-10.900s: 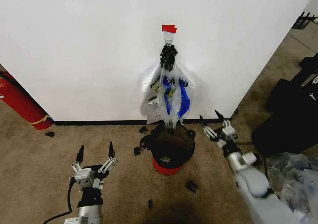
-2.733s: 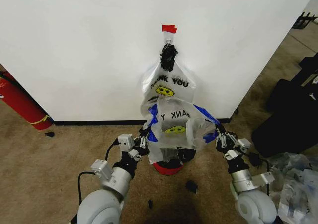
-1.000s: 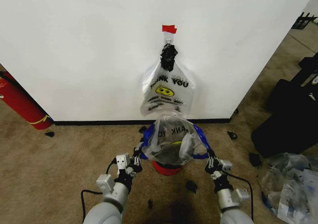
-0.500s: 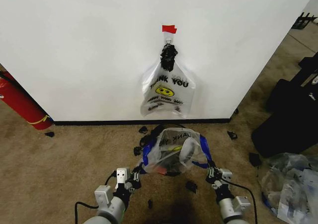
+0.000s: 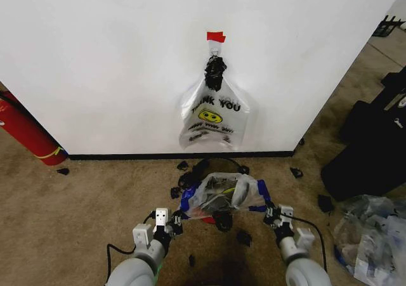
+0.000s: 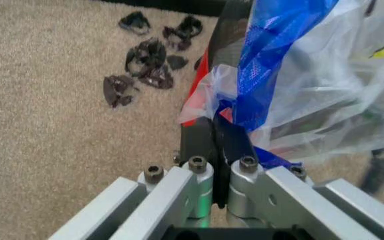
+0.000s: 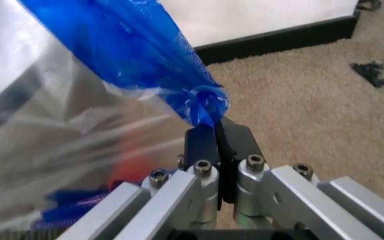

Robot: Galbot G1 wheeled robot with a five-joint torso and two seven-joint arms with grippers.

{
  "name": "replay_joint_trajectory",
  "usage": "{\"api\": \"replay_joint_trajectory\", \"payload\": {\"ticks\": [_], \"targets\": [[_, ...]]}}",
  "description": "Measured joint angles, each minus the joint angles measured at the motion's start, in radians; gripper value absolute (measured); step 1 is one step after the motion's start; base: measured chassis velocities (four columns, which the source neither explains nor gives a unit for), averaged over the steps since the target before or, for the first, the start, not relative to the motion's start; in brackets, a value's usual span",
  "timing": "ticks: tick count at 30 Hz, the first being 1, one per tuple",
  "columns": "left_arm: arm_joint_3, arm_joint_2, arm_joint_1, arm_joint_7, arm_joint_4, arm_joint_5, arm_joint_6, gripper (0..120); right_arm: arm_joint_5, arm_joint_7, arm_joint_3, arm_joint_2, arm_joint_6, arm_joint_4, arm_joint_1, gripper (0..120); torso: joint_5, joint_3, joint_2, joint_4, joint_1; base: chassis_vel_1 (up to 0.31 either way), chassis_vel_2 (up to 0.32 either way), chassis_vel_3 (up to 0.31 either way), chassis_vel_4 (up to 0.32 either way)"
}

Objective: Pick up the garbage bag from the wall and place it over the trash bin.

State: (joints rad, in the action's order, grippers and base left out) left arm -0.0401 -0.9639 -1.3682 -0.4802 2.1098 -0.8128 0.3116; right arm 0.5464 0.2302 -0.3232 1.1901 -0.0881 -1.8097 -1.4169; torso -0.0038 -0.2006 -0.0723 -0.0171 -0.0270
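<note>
The garbage bag (image 5: 223,195) sits low on the carpet (image 5: 76,197) in front of the wall (image 5: 114,64), draped over the trash bin (image 5: 204,219), of which only a sliver of red body shows beneath the film. The left gripper (image 5: 172,215) has its fingers pressed together on a blue strip at the bag's left edge, and the right gripper (image 5: 269,214) is pinched the same way on the blue strip at the right edge, so the mouth is stretched between them. The plastic looks thin, crinkly and nearly weightless; it should stretch and slip rather than resist, and would likely tear if tugged hard against the rim. The doubled blue strips seem the sound places to hold, being thicker than the clear film. Whether the mouth has passed fully around the black rim is hard to judge from the head view. Counted: one garbage bag in hand, one trash bin, one "THANK YOU" smiley bag (image 5: 214,116) hanging on the wall under a piece of red tape (image 5: 216,37), one fire extinguisher (image 5: 25,130) at the left, and several black scraps (image 5: 184,179) scattered on the carpet.
</note>
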Motion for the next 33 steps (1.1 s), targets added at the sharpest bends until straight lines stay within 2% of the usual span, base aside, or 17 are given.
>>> {"api": "replay_joint_trajectory", "payload": {"ticks": [3, 6, 22, 26, 30, 33], "targets": [[0.010, 0.007, 0.047, -0.010, -0.029, -0.016, 0.021, 0, -0.017, 0.039, 0.038, -0.023, -0.093, 0.026, 0.059, 0, 0.0001, 0.000, 0.000, 0.0000, 0.000, 0.000, 0.000, 0.000, 0.000], [0.020, 0.008, 0.082, -0.012, -0.048, -0.021, 0.024, 0, -0.042, 0.049, 0.064, -0.039, -0.126, 0.033, 0.084, 0, -0.0001, 0.000, 0.000, -0.0003, 0.000, 0.000, 0.000, 0.000, 0.000], [0.109, -0.005, 0.267, 0.008, -0.192, -0.018, 0.024, 0, -0.034, 0.056, 0.188, -0.084, -0.134, 0.169, 0.283, 0, 0.0000, 0.000, 0.000, -0.0003, 0.000, 0.000, 0.000, 0.000, 0.000], [0.116, -0.002, 0.269, 0.020, -0.199, -0.006, 0.023, 0, -0.033, 0.055, 0.210, -0.084, -0.131, 0.190, 0.315, 0, 0.0000, 0.000, 0.000, -0.0001, 0.000, 0.000, 0.000, 0.000, 0.000], [0.103, 0.002, 0.231, 0.028, -0.171, 0.005, 0.022, 0, -0.035, 0.060, 0.200, -0.084, -0.127, 0.175, 0.297, 0, 0.0000, 0.000, 0.000, 0.0000, 0.000, 0.000, 0.000, 0.000, 0.000], [0.071, 0.012, 0.164, 0.046, -0.135, 0.040, 0.020, 11, -0.048, 0.055, 0.170, -0.086, -0.103, 0.143, 0.250, 4, -0.0001, 0.000, 0.000, -0.0002, 0.000, 0.000, 0.000, 0.000, 0.000]]}}
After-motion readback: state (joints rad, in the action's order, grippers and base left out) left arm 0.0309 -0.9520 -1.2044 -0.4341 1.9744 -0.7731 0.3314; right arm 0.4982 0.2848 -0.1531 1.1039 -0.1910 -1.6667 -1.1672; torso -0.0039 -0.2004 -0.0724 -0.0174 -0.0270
